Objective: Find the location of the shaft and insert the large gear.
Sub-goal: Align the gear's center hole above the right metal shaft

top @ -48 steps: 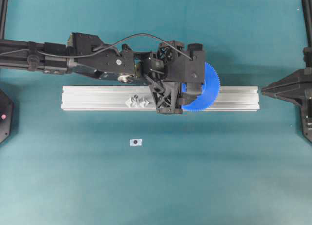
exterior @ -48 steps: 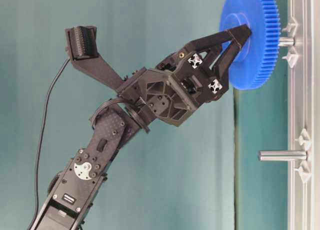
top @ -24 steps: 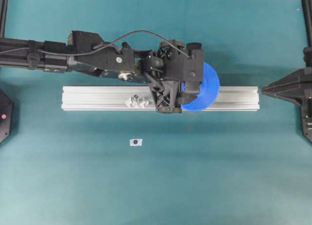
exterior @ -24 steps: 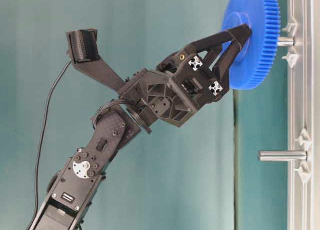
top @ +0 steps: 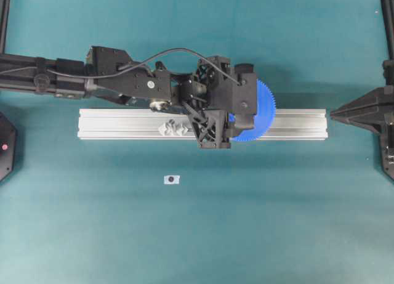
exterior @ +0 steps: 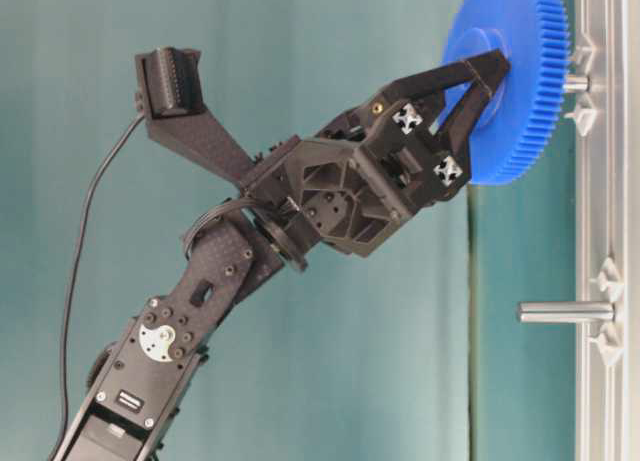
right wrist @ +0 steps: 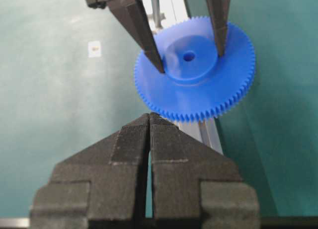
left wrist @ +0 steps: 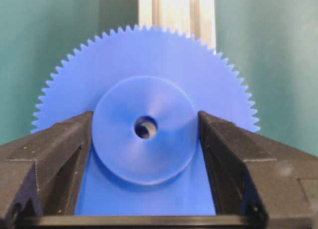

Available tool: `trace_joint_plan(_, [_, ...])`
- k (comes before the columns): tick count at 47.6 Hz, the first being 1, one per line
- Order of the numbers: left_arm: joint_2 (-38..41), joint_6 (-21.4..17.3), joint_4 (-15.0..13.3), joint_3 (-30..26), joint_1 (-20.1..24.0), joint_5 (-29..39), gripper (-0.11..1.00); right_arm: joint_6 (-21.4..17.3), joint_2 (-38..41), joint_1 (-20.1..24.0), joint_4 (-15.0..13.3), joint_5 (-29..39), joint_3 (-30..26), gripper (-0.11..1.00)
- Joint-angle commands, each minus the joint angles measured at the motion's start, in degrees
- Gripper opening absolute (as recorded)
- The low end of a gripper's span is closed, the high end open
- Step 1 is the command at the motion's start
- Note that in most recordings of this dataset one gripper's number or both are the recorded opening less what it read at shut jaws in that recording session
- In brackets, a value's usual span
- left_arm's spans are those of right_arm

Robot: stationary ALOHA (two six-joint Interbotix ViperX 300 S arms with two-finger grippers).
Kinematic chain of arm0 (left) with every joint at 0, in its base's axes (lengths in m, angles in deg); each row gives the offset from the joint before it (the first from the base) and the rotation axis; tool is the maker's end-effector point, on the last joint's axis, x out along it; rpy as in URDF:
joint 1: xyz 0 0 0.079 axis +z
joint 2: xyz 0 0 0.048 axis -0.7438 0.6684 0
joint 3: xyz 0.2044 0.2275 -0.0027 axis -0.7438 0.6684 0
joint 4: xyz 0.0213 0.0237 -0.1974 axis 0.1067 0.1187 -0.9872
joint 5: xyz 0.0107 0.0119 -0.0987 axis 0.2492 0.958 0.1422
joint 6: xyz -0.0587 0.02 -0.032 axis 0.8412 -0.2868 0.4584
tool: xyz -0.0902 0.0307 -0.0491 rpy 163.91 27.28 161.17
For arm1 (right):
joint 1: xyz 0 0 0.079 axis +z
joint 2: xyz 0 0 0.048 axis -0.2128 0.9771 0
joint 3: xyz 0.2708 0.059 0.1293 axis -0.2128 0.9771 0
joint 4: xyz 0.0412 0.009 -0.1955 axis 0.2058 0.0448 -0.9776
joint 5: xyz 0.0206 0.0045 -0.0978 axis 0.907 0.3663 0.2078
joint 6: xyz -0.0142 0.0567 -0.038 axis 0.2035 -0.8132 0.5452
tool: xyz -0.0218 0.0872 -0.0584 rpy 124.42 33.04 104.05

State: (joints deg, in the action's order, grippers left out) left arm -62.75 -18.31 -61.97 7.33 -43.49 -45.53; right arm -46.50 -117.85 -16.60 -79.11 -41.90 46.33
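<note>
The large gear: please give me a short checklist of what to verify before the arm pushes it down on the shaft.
1. Left gripper clamps the large gear by its hub: ok.
2. Gear tilt against the rail: not ok, slightly tilted.
3. Shaft lined up with the centre hole: cannot tell.
4. Gear seated down the shaft: not ok, shaft stub shows below it.
5. Right gripper shut and clear of the gear: ok.

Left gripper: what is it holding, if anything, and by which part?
The left gripper holds the large gear by its raised round hub, one of its fingers on each side. The right gripper is shut, holding nothing.
</note>
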Motion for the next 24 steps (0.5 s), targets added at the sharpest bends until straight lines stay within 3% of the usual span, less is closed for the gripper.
trace_joint_plan(1, [-2.37,0.44,0.18,-0.79,-0.62,0.18,0.71,-0.53,0.35,-0.09,0.09,-0.35,-0.70,0.01])
trace_joint_plan(24, [-1.76,0.35,0.18,-3.87,2.64,-1.76,0.71,-0.53,0.35,-0.18,0.00,-0.44,-0.62,0.01])
